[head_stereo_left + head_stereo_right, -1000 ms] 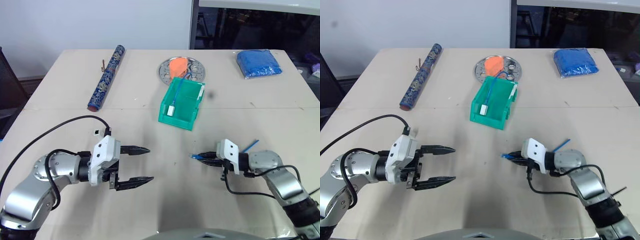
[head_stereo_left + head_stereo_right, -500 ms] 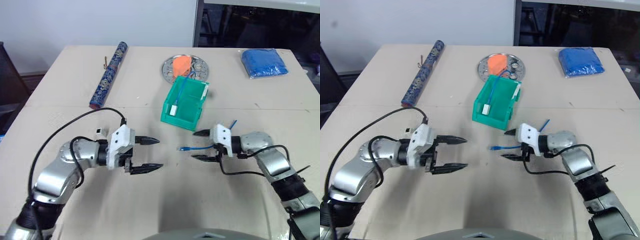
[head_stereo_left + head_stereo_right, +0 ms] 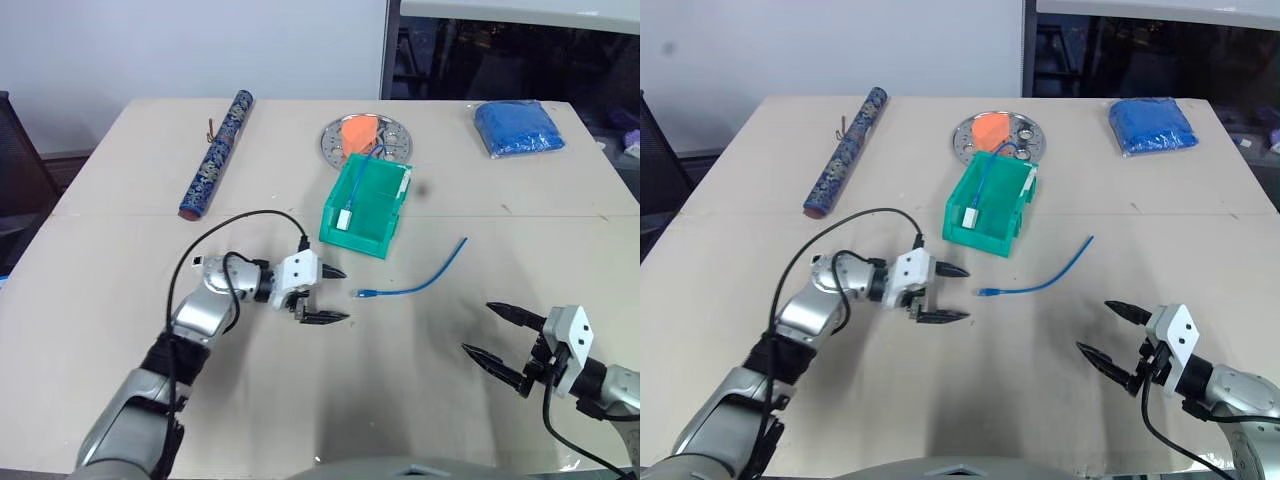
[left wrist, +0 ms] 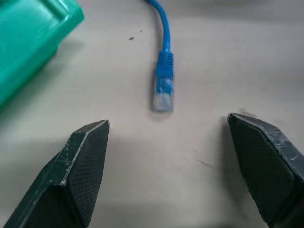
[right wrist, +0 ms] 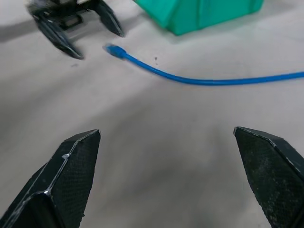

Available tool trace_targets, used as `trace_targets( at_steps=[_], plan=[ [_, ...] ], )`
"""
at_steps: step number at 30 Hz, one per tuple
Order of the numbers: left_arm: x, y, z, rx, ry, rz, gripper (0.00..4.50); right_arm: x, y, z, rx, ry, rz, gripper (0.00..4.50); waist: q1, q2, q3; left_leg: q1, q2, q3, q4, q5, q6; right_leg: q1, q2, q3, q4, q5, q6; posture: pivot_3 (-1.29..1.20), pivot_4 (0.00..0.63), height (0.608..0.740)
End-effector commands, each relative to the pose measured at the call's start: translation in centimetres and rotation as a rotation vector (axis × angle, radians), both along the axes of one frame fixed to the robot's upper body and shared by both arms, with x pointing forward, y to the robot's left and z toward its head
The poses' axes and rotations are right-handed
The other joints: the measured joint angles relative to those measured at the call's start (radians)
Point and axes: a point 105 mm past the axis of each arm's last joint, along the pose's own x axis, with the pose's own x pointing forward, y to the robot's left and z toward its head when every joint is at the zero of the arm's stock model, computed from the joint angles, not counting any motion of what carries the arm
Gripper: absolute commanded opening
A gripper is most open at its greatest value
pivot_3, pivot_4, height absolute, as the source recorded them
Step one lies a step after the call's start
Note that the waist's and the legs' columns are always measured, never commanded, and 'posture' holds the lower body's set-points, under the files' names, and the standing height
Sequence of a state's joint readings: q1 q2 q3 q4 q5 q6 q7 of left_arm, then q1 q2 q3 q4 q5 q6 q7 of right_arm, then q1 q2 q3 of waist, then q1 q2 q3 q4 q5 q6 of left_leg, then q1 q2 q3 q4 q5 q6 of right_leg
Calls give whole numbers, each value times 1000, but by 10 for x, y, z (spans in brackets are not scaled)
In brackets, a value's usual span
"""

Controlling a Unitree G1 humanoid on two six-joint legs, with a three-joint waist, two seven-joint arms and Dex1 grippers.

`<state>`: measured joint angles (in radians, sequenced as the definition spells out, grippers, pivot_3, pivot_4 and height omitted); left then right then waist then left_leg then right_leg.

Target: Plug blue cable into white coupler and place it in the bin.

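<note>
The blue cable [image 3: 412, 280] lies loose on the table in front of the bin [image 3: 350, 240], its clear plug [image 4: 164, 97] pointing left. My left gripper [image 3: 346, 295] is open just left of that plug, one finger on each side of the line to it, not touching. My right gripper [image 3: 478, 328] is open and empty at the near right, well back from the cable [image 5: 190, 80]. A tiny white coupler [image 3: 198, 262] sits by my left forearm. Inside the teal bin lie another white block [image 3: 345, 219] and a thin blue cable.
A long dark-blue patterned tube [image 3: 215, 153] lies at the far left. A round metal plate [image 3: 392, 142] with an orange piece [image 3: 357, 128] stands behind the bin. A blue cloth-like packet [image 3: 518, 128] is at the far right.
My right gripper opened, let go of the blue cable and drew back toward the near right. The cable now rests on the table. My left gripper moved in toward the plug.
</note>
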<state>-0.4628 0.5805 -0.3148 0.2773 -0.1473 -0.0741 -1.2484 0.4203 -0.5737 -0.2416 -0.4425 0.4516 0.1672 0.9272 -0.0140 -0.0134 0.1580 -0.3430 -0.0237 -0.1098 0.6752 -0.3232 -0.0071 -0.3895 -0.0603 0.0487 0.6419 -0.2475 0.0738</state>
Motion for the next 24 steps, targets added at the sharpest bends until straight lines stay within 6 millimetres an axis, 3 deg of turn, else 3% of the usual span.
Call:
trace_targets(
  at_steps=[1,4,7,16,21,22,23,24],
  plan=[
    [1,-6,-8,23,-9,-31,4087,3,2,13,3,-75,-12,4438,0,0,0,1,0,0,0,0,0,1,0,0,0,0,0,0,150,740],
    [-2,-11,-11,10,13,-56,4087,4,3,12,-1,-78,-11,4438,4,1,0,3,0,-1,2,1,1,4,0,-1,0,0,0,0,150,740],
    [-4,-20,-9,-38,45,-63,3213,5,4,10,-11,-79,-8,4500,7,2,-1,1,-1,-3,3,1,1,4,0,-1,0,0,1,0,150,740],
    [-10,-27,-14,-40,97,-91,3213,5,6,6,-36,-82,0,4500,4,2,-1,-1,-1,-6,3,1,1,3,0,-4,-1,0,1,0,150,740],
    [-14,-21,-19,-14,102,-110,917,6,7,5,-39,-86,1,4500,1,2,-1,-1,-1,-6,3,1,1,4,0,-4,-1,0,1,0,150,740],
    [-15,-20,-19,-15,105,-113,721,7,7,6,-36,-88,3,4500,1,2,-1,-1,-1,-6,3,1,1,4,0,-4,0,0,1,0,150,740],
    [-15,-20,-19,-19,110,-116,11,7,9,6,-31,-88,6,4500,1,2,-1,-1,-1,-6,3,1,1,4,0,-4,-1,0,1,0,150,740],
    [-16,-19,-17,-32,122,-119,1,6,12,7,-15,-84,15,4500,1,2,-1,-1,-1,-6,3,1,1,4,0,-4,-1,0,1,0,150,740]
  ],
)
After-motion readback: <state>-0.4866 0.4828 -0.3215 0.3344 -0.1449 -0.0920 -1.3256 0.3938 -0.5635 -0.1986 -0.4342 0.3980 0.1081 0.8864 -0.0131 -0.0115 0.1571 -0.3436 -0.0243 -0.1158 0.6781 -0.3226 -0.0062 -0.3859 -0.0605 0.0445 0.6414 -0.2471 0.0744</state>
